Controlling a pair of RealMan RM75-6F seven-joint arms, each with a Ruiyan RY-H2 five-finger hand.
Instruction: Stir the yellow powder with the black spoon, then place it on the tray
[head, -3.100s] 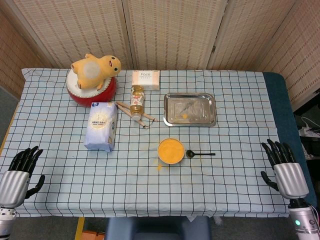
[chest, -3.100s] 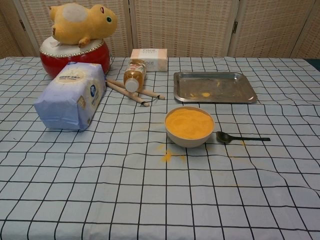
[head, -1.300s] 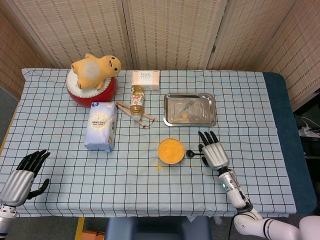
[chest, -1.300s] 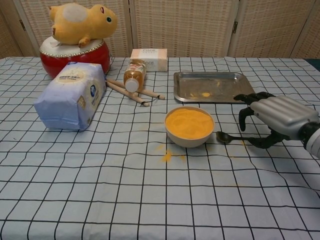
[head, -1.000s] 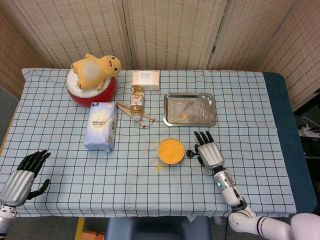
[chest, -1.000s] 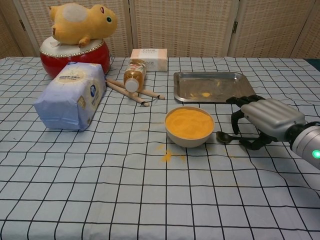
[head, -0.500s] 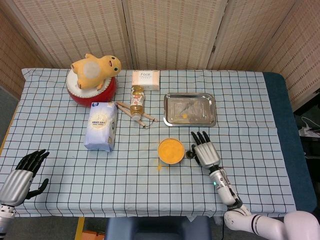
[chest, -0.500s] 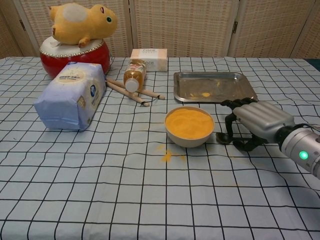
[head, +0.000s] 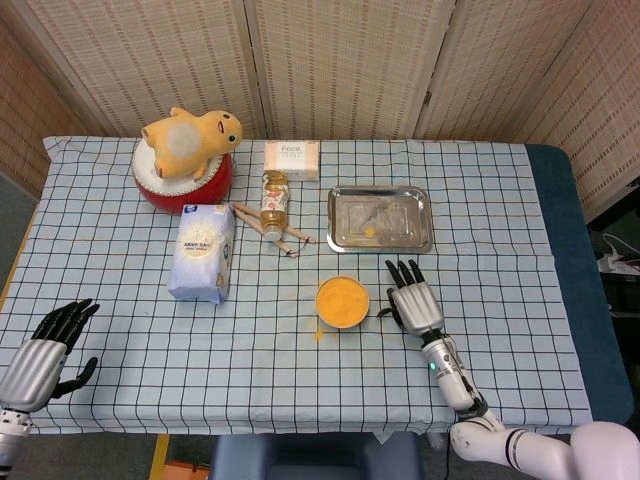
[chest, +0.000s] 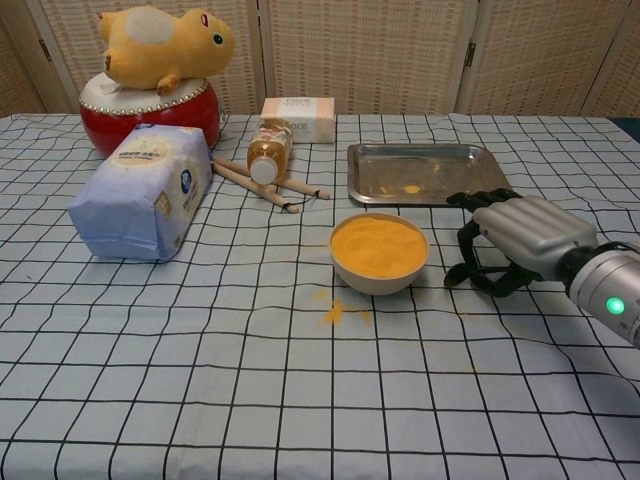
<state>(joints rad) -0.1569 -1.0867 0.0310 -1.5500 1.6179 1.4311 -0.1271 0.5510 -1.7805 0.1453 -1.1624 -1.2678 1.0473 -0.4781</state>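
Checked tablecloth (head: 300, 380) | our right hand (chest: 515, 240) curls over the black spoon (chest: 455, 277) beside the yellow powder bowl (chest: 379, 252), grip unconfirmed | left hand (head: 45, 350) open, idle | step: pickup | next: lift, stir, then tray (chest: 428, 172)

A table under a black-gridded pale blue cloth (chest: 200, 380) carries a steel tray (chest: 428, 172), a cream bowl of yellow powder (chest: 379, 252), a blue-white paper bag (chest: 142, 190) and a red drum (chest: 150, 110).

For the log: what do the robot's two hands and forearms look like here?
Both the left hand and right hand have silver-grey metallic backs with black fingers. The right wrist is a silver cylinder with a lit green dot, joining a white arm. Loose cables show along the right forearm.
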